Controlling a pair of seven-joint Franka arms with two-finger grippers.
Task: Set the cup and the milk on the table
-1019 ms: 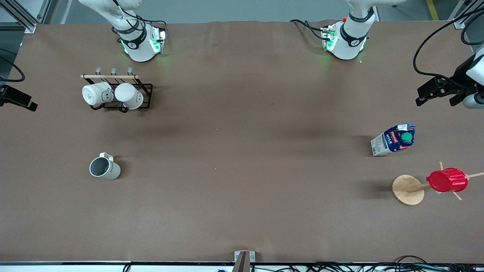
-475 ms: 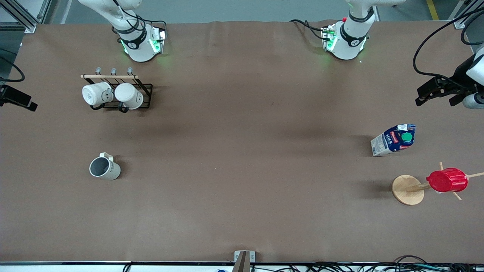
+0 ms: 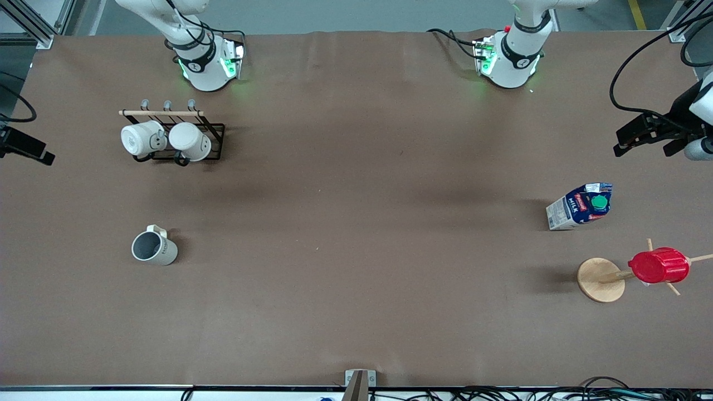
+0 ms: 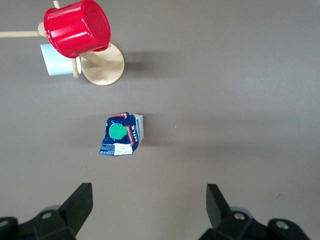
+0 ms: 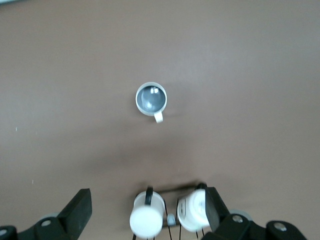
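The cup (image 3: pixel 154 248), off-white with a grey inside, stands upright on the brown table (image 3: pixel 356 223) toward the right arm's end; the right wrist view (image 5: pixel 151 98) shows it from above. The milk (image 3: pixel 580 206), a blue-and-white carton with a green cap, stands on the table toward the left arm's end and shows in the left wrist view (image 4: pixel 121 135). My left gripper (image 4: pixel 149 189) is open and empty, high over the table near the milk, at the front view's edge (image 3: pixel 617 142). My right gripper (image 5: pixel 147 199) is open and empty, high over the table between the cup and the mug rack.
A black wire rack (image 3: pixel 214 139) holding two white mugs stands farther from the front camera than the cup. A wooden peg stand (image 3: pixel 600 279) carrying a red ribbed cup (image 3: pixel 659 265) stands nearer than the milk. A small bracket (image 3: pixel 359 381) sits at the table's near edge.
My left gripper has not moved. The cup, the milk and the right gripper have not moved.
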